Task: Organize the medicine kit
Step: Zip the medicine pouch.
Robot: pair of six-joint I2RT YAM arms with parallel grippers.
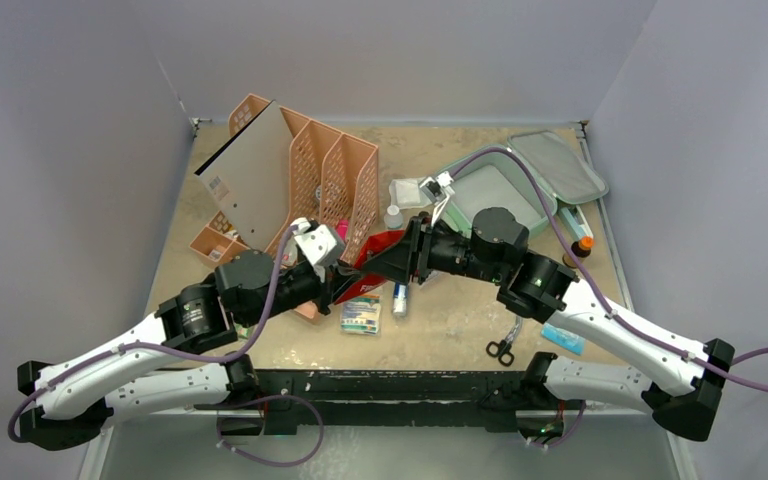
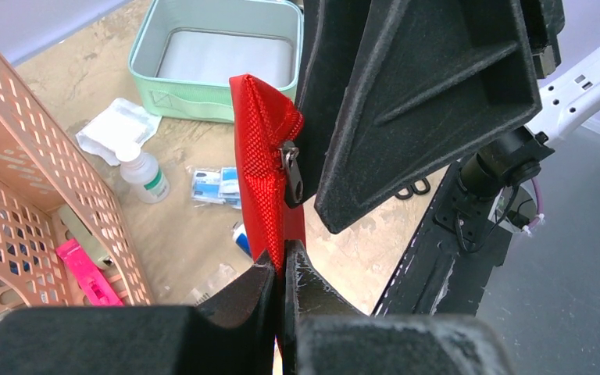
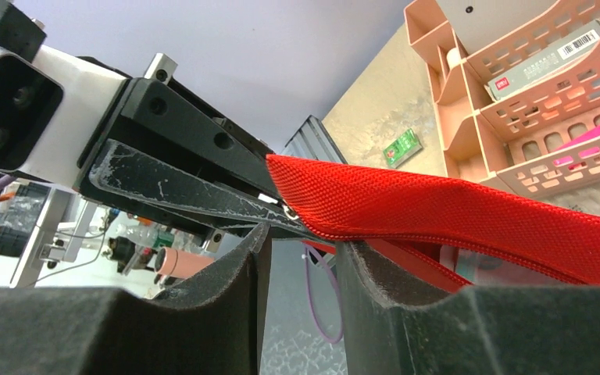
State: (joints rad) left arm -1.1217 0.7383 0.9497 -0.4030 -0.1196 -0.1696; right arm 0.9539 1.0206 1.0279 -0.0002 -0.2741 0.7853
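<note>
The left arm holds a red pouch (image 2: pixel 262 156) aloft over the bench (image 1: pixel 440 320). We see the left fingers (image 2: pixel 262 285) clamped shut on its lower edge, while the right fingers (image 3: pixel 242 266) stand apart at its zipper end. Beyond them, far right, the mint-green medicine kit (image 2: pixel 195 100) sits open, its lid (image 1: pixel 560 165) thrown back.

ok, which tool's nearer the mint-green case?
Right: the right tool is at the red pouch on the case side; left tool clamps its far end, by the orange rack.
</note>
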